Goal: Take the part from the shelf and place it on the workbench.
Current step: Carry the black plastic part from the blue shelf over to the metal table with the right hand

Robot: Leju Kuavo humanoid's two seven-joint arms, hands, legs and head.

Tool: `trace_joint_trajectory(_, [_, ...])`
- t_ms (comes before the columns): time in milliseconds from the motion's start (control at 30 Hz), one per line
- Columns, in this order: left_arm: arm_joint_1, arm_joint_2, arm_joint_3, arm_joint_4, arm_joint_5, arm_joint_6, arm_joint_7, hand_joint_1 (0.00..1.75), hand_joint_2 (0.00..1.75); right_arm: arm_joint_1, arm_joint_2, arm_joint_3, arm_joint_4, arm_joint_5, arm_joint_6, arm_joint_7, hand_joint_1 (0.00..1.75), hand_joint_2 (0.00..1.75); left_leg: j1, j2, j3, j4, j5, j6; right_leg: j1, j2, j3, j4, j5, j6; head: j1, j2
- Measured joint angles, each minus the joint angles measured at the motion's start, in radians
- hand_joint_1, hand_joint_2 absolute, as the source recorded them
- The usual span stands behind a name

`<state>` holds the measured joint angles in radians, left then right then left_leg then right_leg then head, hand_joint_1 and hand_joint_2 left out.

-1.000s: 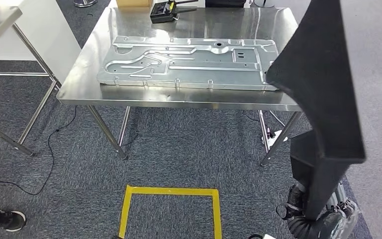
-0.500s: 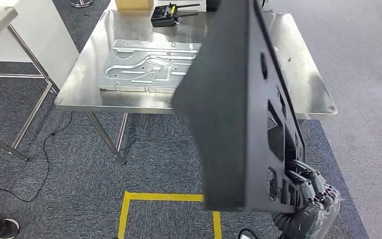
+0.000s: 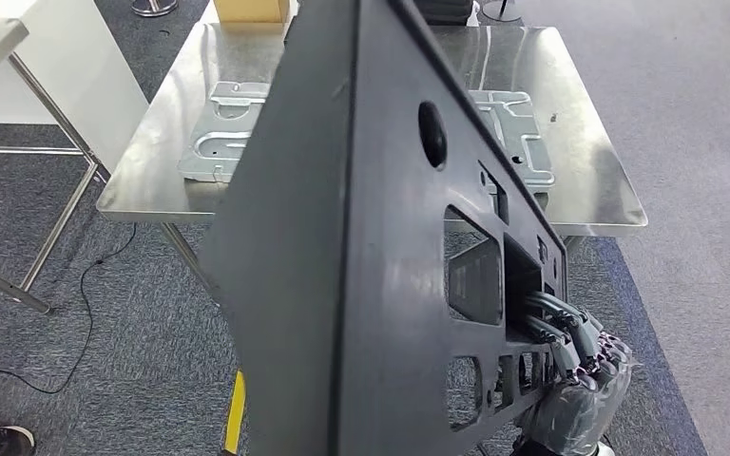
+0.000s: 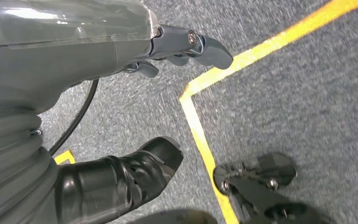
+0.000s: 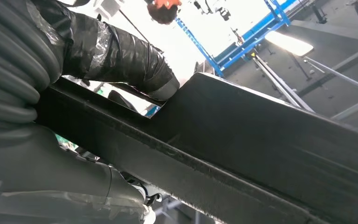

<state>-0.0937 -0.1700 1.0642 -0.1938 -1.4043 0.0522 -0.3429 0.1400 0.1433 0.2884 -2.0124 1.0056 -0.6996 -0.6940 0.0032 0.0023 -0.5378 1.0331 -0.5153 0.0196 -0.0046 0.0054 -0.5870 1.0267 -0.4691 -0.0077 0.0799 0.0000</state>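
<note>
Black plastic panel held upright in front of the steel workbench, right hand gripping its lower edge with fingers through a cutout, silver metal plate lying on the workbench, left hand hanging over grey carpet, fingers apart and holding nothing.

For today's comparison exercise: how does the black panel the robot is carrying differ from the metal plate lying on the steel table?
The black panel is matt black; the metal plate is shiny silver. The black panel stands tilted up on edge in the air, gripped by the right robot hand; the metal plate lies flat on the steel table. The black panel has large cut-out openings; the metal plate shows pressed ridges. Both are flat, broad sheet parts.
</note>
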Motion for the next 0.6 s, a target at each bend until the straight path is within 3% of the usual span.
trace_joint_trajectory(67, [0.0,0.001,-0.004,0.0,-0.006,-0.008,-0.006,0.0,1.75,-0.007,-0.001,0.002,0.003,0.001,0.0,0.0,1.75,1.75,0.001,-0.001,-0.03,0.069,-0.038,-0.009,-0.007,-0.003,0.013,-0.013,0.0,-0.008,-0.002,0.0])
trace_joint_trajectory(133, [0.001,0.001,-0.009,0.0,-0.012,-0.013,-0.008,0.0,1.75,-0.017,-0.002,0.002,0.009,0.0,0.0,0.002,1.75,1.75,0.005,-0.001,-0.099,0.195,-0.086,-0.016,-0.007,-0.005,0.018,-0.014,-0.003,-0.013,-0.003,0.0])
trace_joint_trajectory(167, [0.002,0.001,-0.013,0.0,-0.014,-0.015,-0.008,0.0,1.75,-0.023,-0.003,0.002,0.013,-0.001,0.0,0.003,1.75,1.75,0.009,-0.001,-0.131,0.244,-0.094,-0.02,-0.007,-0.005,0.02,-0.013,-0.006,-0.014,-0.003,0.0])
trace_joint_trajectory(200, [0.003,0.001,-0.016,0.0,-0.016,-0.017,-0.008,0.0,1.75,-0.029,-0.004,0.002,0.018,-0.001,0.0,0.006,1.75,1.75,0.012,0.0,-0.149,0.261,-0.082,-0.024,-0.008,-0.004,0.023,-0.012,-0.009,-0.013,-0.003,0.0])
trace_joint_trajectory(233, [0.003,0.002,-0.018,0.0,-0.018,-0.018,-0.008,0.0,1.75,-0.036,-0.005,0.002,0.023,0.0,0.0,0.01,1.75,1.75,0.016,0.0,-0.149,0.239,-0.051,-0.027,-0.009,-0.002,0.027,-0.01,-0.013,-0.011,-0.003,0.0])
trace_joint_trajectory(300, [0.003,0.004,-0.021,0.0,-0.022,-0.02,-0.007,0.0,1.75,-0.052,-0.009,0.002,0.032,0.003,0.0,0.02,1.75,1.75,0.021,-0.001,-0.107,0.121,0.028,-0.031,-0.012,0.001,0.036,-0.003,-0.026,-0.001,-0.003,0.0])
trace_joint_trajectory(333, [0.002,0.004,-0.022,0.0,-0.024,-0.021,-0.007,0.0,1.75,-0.06,-0.011,0.002,0.036,0.004,0.0,0.024,1.75,1.75,0.021,-0.002,-0.085,0.066,0.051,-0.03,-0.012,0.002,0.038,0.002,-0.032,0.005,-0.003,0.0])
trace_joint_trajectory(400, [0.0,0.004,-0.024,0.0,-0.025,-0.022,-0.007,0.0,1.75,-0.07,-0.014,0.002,0.042,0.006,0.0,0.028,1.75,1.75,0.017,-0.004,-0.067,0.021,0.056,-0.022,-0.009,0.002,0.037,0.007,-0.039,0.018,-0.003,0.0])
trace_joint_trajectory(500, [0.0,0.005,-0.026,0.0,-0.025,-0.022,-0.007,0.0,1.75,-0.077,-0.018,0.002,0.048,0.009,0.0,0.029,1.75,1.75,0.014,-0.004,-0.064,0.014,0.055,0.0,-0.012,0.001,0.038,0.011,-0.046,0.032,-0.004,0.0])
trace_joint_trajectory(533, [0.0,0.006,-0.027,0.0,-0.025,-0.022,-0.007,0.0,1.75,-0.079,-0.019,0.002,0.049,0.01,0.0,0.029,1.75,1.75,0.014,-0.004,-0.061,0.011,0.055,0.007,-0.013,0.0,0.029,0.032,-0.06,0.036,-0.004,0.0])
trace_joint_trajectory(600, [-0.001,0.006,-0.028,0.0,-0.025,-0.022,-0.007,0.0,1.75,-0.082,-0.022,0.002,0.051,0.011,0.0,0.03,1.75,1.75,0.014,-0.003,-0.056,0.007,0.053,0.018,-0.015,-0.001,-0.024,0.136,-0.109,0.041,-0.003,0.0])
